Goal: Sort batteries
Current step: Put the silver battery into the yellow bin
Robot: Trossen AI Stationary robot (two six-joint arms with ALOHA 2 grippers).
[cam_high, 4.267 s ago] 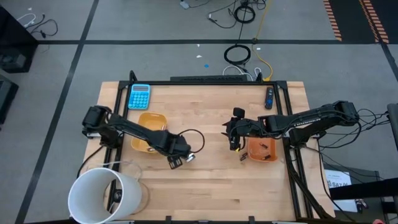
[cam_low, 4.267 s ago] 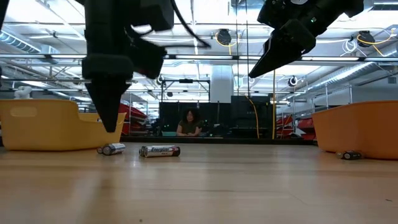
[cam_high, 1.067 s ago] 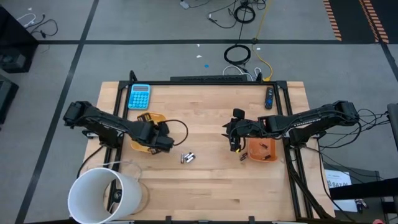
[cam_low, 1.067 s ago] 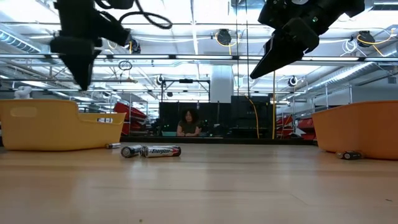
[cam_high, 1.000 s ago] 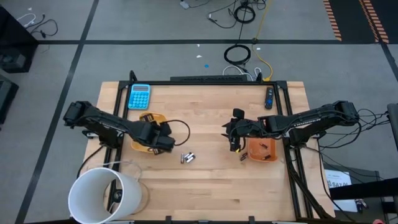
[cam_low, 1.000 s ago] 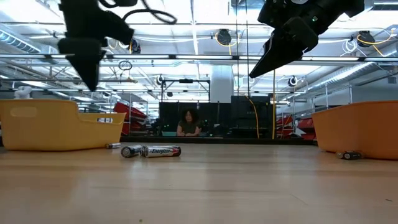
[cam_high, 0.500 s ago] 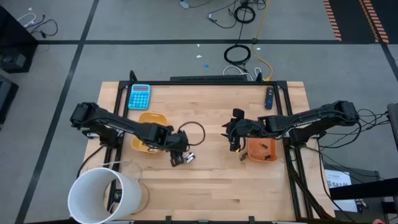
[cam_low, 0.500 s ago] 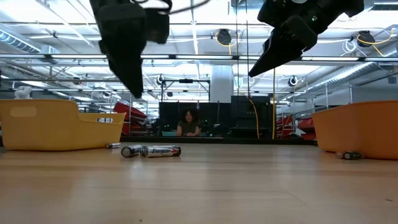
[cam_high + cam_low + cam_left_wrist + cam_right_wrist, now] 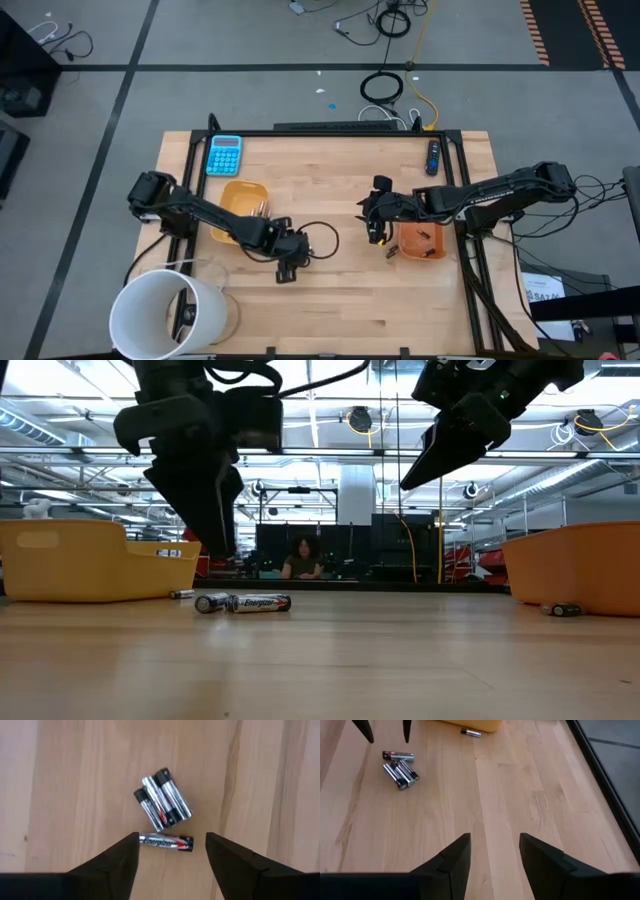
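Fingers spread wide on the left gripper (image 9: 171,851), hanging low-centre in the wrist frame with a lone battery (image 9: 165,841) lying crosswise right between the tips, untouched. Just above it, a cluster of three batteries (image 9: 162,799). Right gripper (image 9: 491,851) is open too, empty, waiting beside the right orange tray (image 9: 432,248). Some batteries look already binned in the left orange tray (image 9: 232,196); I'd say sorting is well underway, with these loose ones left.
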